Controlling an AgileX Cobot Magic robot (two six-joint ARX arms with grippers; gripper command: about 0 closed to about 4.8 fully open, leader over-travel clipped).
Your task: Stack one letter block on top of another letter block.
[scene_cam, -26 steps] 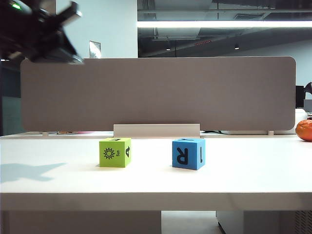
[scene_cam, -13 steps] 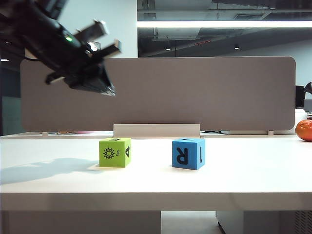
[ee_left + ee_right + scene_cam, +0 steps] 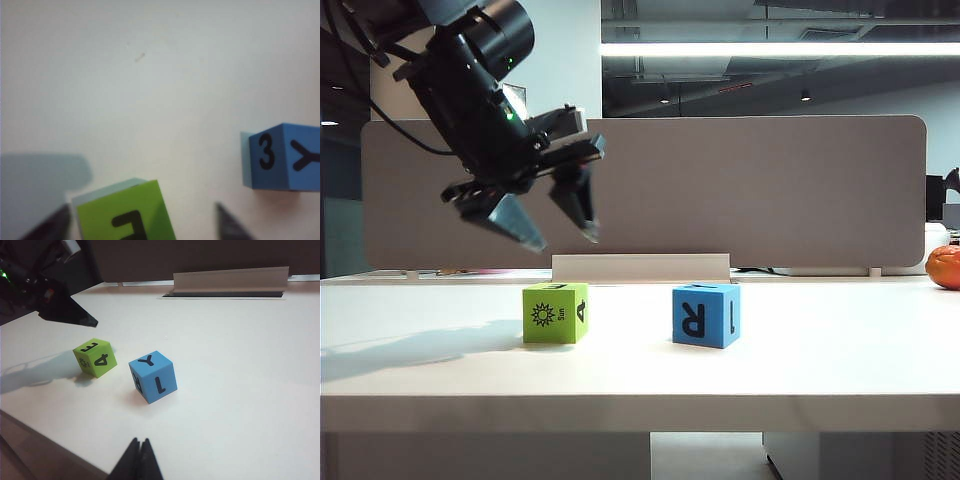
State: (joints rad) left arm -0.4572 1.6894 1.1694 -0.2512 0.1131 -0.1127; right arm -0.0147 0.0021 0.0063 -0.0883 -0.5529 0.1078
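The lime-green letter block with a sun symbol and a "4" rests on the white table. The blue letter block with an "R" and a "1" stands a block's width to its right. My left gripper hangs open a little above the green block, fingers pointing down and apart from it. In the left wrist view the green block lies between the spread fingertips, with the blue block off to one side. My right gripper is shut and empty, held well above the table, well short of the green block and the blue block.
A grey partition panel runs along the table's back edge, with a white strip at its foot. An orange round object sits at the far right edge. The left arm looms over the table near the green block.
The left arm has swung down and to the right from the upper left corner to just above the green block, and its jaws have opened. Both blocks stay put.
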